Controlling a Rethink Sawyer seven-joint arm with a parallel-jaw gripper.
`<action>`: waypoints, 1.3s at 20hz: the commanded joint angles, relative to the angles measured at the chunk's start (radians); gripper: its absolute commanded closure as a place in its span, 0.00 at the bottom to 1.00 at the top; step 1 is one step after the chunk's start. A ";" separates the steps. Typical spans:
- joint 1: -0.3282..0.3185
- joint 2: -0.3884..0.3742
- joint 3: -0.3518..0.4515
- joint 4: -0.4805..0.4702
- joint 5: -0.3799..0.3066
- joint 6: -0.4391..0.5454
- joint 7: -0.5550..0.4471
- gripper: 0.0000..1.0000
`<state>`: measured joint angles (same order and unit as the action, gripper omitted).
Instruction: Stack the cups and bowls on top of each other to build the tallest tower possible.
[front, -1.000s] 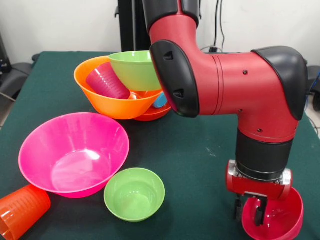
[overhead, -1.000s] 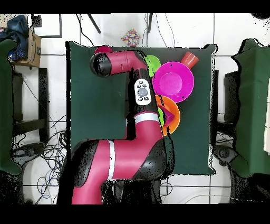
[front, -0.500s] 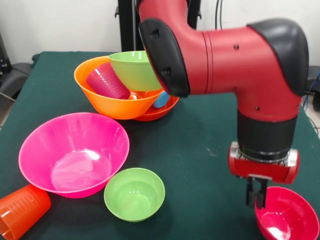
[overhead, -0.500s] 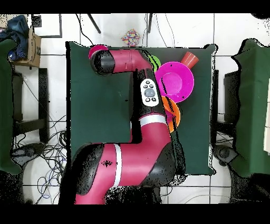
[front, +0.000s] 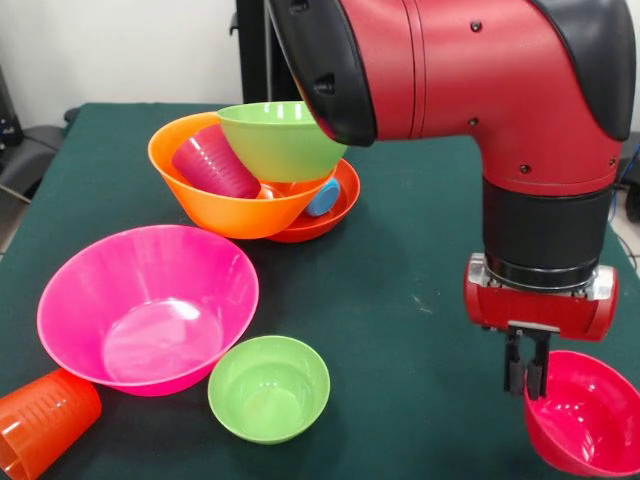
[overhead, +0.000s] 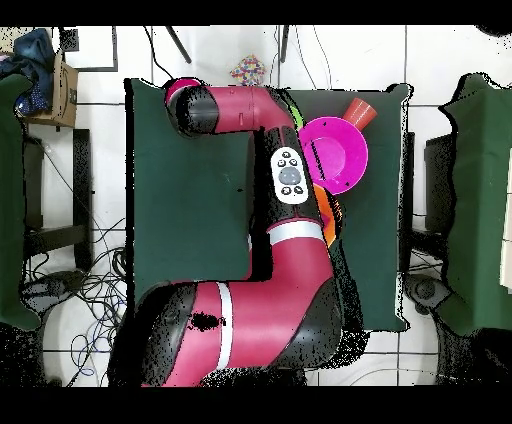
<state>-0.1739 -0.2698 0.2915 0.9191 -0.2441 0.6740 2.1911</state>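
Front view: the hand (front: 527, 375) hangs at the near right corner of the worktop (front: 400, 260), fingers pinched together over the left rim of the small crimson bowl (front: 585, 425). The bowl tilts, its open side turned right and up, and looks lifted by that one edge; whether its base clears the cloth cannot be told, as the picture's edge cuts it off.

The tower (front: 260, 170) stands at the far left-centre, well apart from the hand. Its base is the shallow red-orange bowl (front: 335, 212); the large orange bowl (front: 215, 205) leans in it, holding the purple cup (front: 213, 162) and the medium green bowl (front: 280, 138). A blue cup (front: 322, 200) peeks out at the right side.

Loose at the near left: the large pink bowl (front: 145, 305), the small green bowl (front: 268, 387) just beside it, and the orange cup (front: 42, 420) at the corner.

Risks, as judged:
- A one-sided rim pinch on glossy plastic may let the bowl swing or slip during the carry.
- The pile already leans, so a hard set-down could tip it.
- The bulky arm passes close above the pile and could knock the green bowl.
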 joint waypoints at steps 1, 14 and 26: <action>-0.011 -0.004 0.078 0.113 -0.005 0.111 -0.171 1.00; -0.081 -0.144 0.149 0.292 0.021 0.165 -0.254 1.00; -0.212 -0.419 0.305 0.535 0.086 0.384 -0.334 1.00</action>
<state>-0.3346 -0.5177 0.4628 1.2822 -0.1906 0.8537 2.1689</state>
